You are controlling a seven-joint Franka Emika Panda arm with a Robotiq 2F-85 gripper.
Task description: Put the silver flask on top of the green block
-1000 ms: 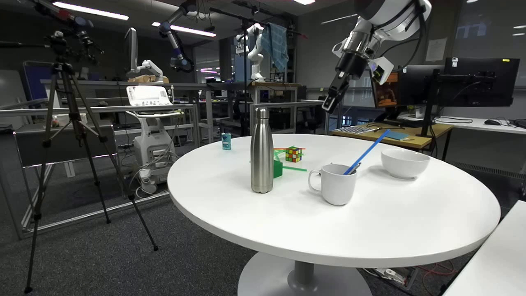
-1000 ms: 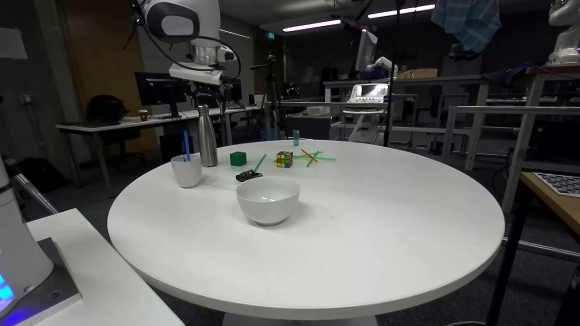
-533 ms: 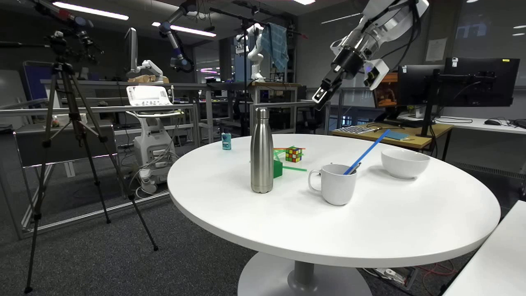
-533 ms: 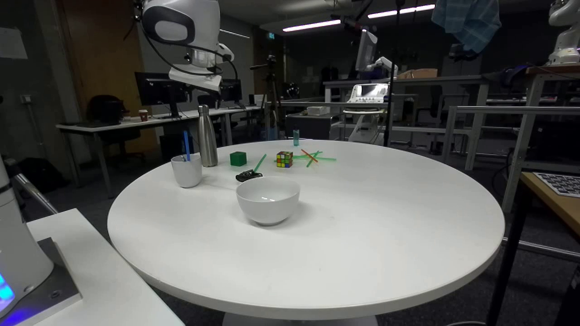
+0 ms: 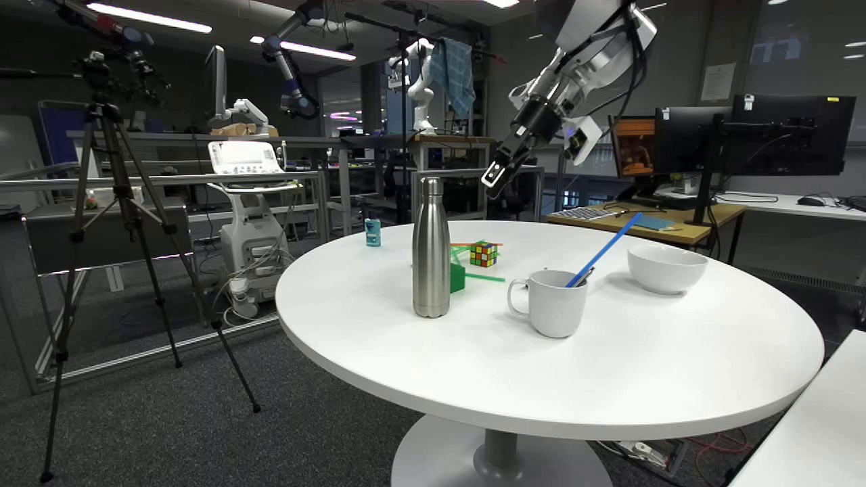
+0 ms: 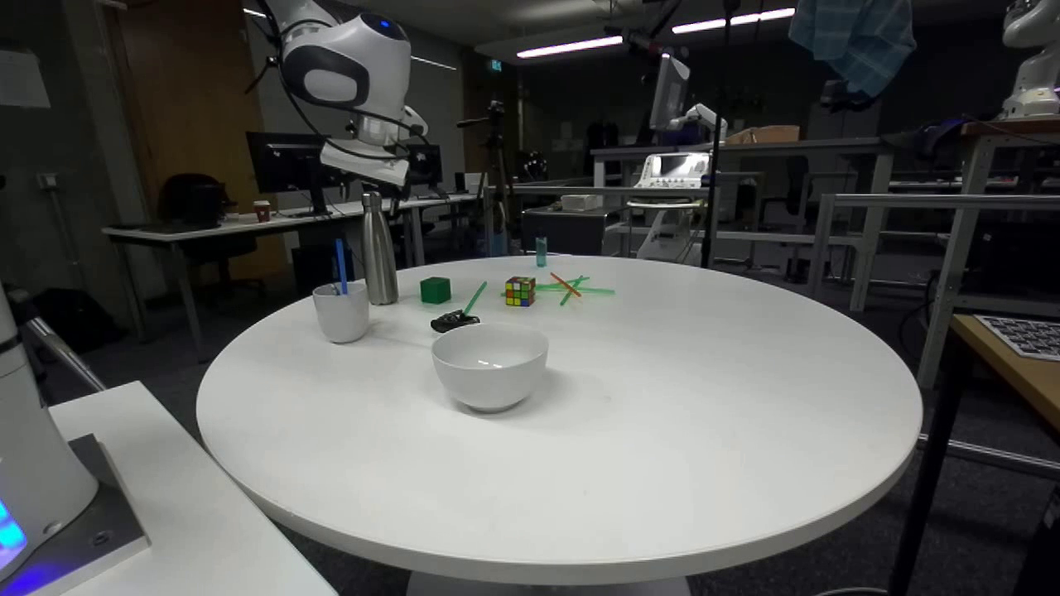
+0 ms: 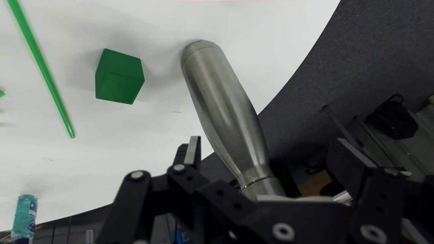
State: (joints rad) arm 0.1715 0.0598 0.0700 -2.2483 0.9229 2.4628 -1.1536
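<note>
In an exterior view, the gripper (image 5: 495, 184) hangs tilted near, not touching, the silver flask (image 5: 431, 257), probably angled for a side grasp. In an exterior view, the green block (image 6: 435, 290), top bare as stacking needs, sits lower than the gripper, which is hard to make out there. In the wrist view, the fingers (image 7: 193, 149) are spread, holding nothing; the flask stands upright on the tabletop (image 7: 101, 152) beyond, brushed, streaked, tapering towards them.
</note>
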